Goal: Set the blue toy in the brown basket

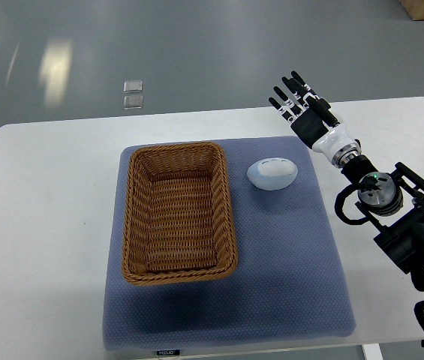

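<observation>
In the top view, a white rectangular table (46, 195) is seen from above, standing on a grey glossy floor (196, 52), and most of its middle is covered by a blue-grey textured rectangular mat (287, 270). On the left half of the mat, a brown woven wicker basket (179, 212) of rectangular shape is set with its long sides running from the far edge of the mat toward the near edge; nothing is seen inside it. The pale blue egg-shaped toy (273, 173) is found on the mat just beside the basket's right rim, toward the far right corner of the mat, lying on its side and not touching the basket. The right hand (307, 111), black-fingered with a white wrist section, is held above the far right part of the table, past the far right corner of the mat; its fingers (285, 102) are stretched out straight and spread, pointing away toward the far edge, and nothing is gripped by them. The hand is kept well apart from the toy. The black right arm (392, 210) is seen entering from the picture's right edge, over the right edge of the table. Two small clear square objects (132, 94) are seen on the floor beyond the table's far edge.
</observation>
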You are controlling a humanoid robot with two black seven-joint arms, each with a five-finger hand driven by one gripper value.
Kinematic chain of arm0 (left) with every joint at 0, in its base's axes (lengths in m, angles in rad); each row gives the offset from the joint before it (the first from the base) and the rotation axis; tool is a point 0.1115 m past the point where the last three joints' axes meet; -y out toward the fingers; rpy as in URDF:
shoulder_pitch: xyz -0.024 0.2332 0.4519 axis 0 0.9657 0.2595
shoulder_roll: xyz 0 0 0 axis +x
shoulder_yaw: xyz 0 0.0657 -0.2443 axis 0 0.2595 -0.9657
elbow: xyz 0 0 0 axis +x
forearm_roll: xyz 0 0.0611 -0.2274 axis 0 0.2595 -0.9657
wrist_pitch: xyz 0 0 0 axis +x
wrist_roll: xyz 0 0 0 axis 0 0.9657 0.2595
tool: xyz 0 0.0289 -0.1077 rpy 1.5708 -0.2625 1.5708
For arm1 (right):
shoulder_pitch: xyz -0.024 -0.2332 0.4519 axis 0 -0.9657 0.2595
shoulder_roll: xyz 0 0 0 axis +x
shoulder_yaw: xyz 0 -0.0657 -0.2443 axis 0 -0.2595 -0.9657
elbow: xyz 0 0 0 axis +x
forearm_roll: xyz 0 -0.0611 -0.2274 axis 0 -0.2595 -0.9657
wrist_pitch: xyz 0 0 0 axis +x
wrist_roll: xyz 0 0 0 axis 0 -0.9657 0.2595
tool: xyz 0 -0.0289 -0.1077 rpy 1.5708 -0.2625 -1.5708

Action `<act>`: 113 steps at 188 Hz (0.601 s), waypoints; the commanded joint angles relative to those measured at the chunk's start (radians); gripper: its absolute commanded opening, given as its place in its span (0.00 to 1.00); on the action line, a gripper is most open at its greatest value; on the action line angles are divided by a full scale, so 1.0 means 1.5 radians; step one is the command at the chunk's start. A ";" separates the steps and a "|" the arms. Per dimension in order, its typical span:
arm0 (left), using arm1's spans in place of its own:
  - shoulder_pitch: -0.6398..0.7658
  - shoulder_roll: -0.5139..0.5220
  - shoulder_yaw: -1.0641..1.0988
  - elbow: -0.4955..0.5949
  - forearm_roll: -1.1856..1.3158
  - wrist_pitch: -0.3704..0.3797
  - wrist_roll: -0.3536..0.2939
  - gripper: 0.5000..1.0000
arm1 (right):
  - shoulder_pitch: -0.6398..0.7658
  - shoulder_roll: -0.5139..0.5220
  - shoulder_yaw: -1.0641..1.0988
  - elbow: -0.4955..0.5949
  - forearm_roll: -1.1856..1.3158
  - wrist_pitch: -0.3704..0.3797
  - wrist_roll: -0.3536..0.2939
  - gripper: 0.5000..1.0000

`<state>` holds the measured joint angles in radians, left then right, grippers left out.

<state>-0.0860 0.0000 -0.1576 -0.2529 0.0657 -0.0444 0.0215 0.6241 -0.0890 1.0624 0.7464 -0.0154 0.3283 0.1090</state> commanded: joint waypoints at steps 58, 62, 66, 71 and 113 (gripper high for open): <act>0.000 0.000 -0.002 0.001 0.000 0.001 0.000 1.00 | 0.006 0.000 -0.002 0.000 -0.001 -0.002 -0.002 0.82; 0.000 0.000 -0.001 0.001 -0.001 0.001 0.000 1.00 | 0.007 0.000 -0.003 0.000 -0.002 -0.002 -0.002 0.82; 0.000 0.000 0.000 0.001 -0.001 0.001 0.000 1.00 | 0.007 -0.001 -0.005 0.000 -0.003 -0.003 -0.002 0.82; 0.000 0.000 0.001 0.001 -0.001 0.001 0.000 1.00 | 0.008 -0.001 -0.007 0.000 -0.009 -0.005 -0.002 0.82; -0.001 0.000 0.002 0.000 -0.001 0.001 0.000 1.00 | 0.023 -0.025 -0.010 0.001 -0.109 0.012 -0.006 0.82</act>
<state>-0.0862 0.0000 -0.1552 -0.2522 0.0643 -0.0429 0.0215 0.6395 -0.1060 1.0484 0.7476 -0.1020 0.3255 0.1043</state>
